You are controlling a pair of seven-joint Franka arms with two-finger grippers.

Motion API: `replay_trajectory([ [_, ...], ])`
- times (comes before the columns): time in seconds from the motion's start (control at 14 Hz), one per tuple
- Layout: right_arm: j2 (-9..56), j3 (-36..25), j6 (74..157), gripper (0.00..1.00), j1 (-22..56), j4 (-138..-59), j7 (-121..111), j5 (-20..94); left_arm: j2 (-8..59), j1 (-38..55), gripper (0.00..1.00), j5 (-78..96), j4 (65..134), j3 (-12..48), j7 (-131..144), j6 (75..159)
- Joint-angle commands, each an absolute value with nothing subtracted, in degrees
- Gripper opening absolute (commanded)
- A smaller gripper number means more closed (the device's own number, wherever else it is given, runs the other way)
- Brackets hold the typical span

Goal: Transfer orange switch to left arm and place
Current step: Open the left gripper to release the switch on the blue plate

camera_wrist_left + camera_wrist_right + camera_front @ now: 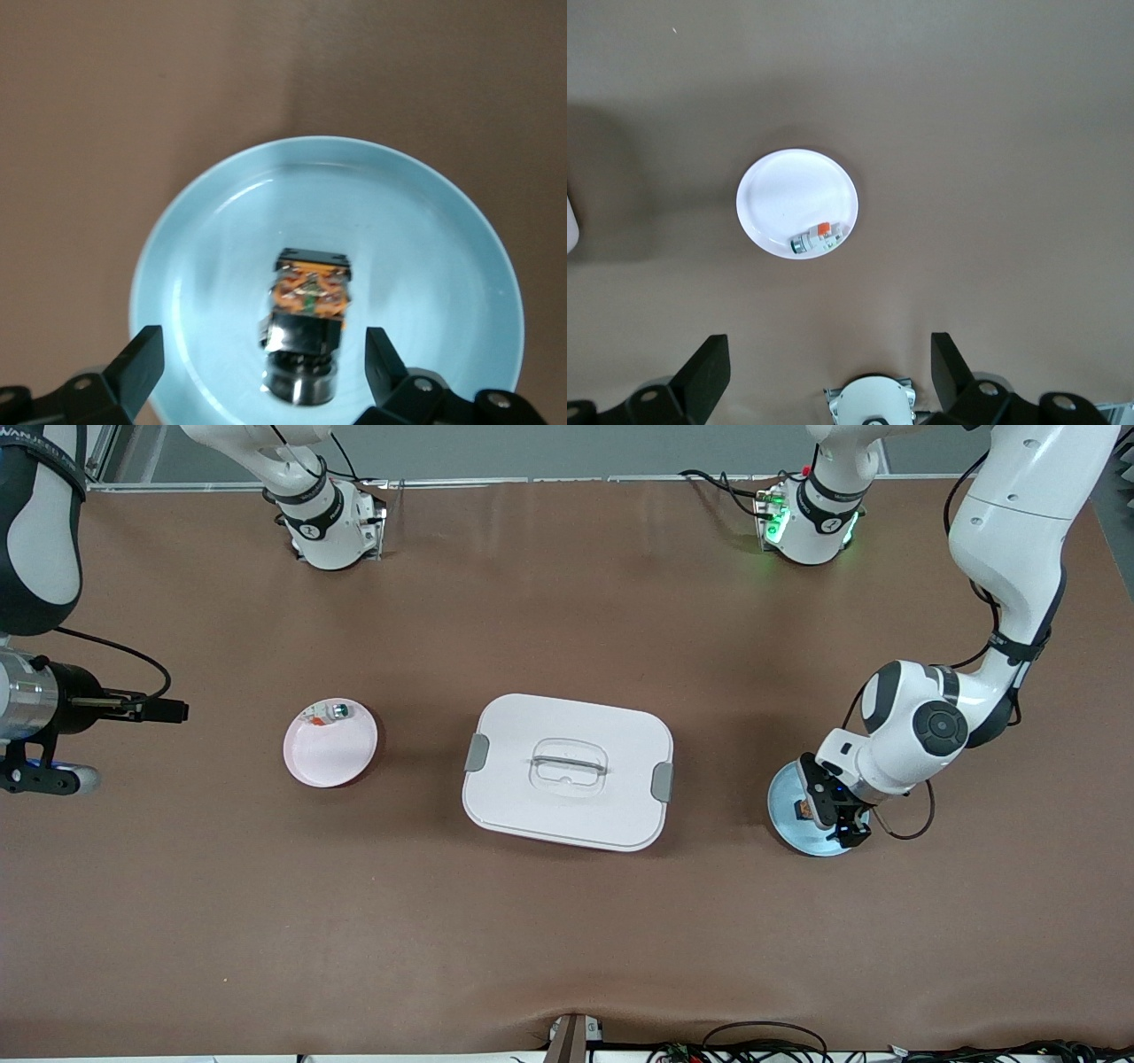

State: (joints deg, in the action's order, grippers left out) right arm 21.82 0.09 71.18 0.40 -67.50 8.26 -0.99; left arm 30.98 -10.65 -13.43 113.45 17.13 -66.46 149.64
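Left gripper has its fingers spread wide, released, over the blue plate at the front view's lower right, and the orange switch lies loose on that plate between them. The box sits mid-frame on the tabletop. Right gripper, fingers also apart and empty, waits high to the left of the pink plate, at the front view's left edge.

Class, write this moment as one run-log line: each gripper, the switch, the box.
left gripper: open over blue plate | orange switch: on plate, released | right gripper: open, waiting | box: mid-table, untouched
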Motion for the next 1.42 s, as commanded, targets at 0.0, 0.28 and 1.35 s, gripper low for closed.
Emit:
replay_trajectory([
  [0.0,20.0,0.8,73.1,1.0,-0.1,-68.7,9.0,-0.8,26.4,-11.5,1.0,-13.0,112.6,17.6,-65.0,144.0],
  [0.28,18.4,1.0,72.9,1.0,0.0,-68.8,9.3,0.0,21.1,-12.0,1.0,-7.7,109.8,18.0,-58.2,134.3],
  [1.35,11.2,0.7,79.4,1.0,-0.6,-72.5,9.5,0.1,3.7,-11.4,1.0,-4.7,98.9,19.0,-7.2,105.0],
])
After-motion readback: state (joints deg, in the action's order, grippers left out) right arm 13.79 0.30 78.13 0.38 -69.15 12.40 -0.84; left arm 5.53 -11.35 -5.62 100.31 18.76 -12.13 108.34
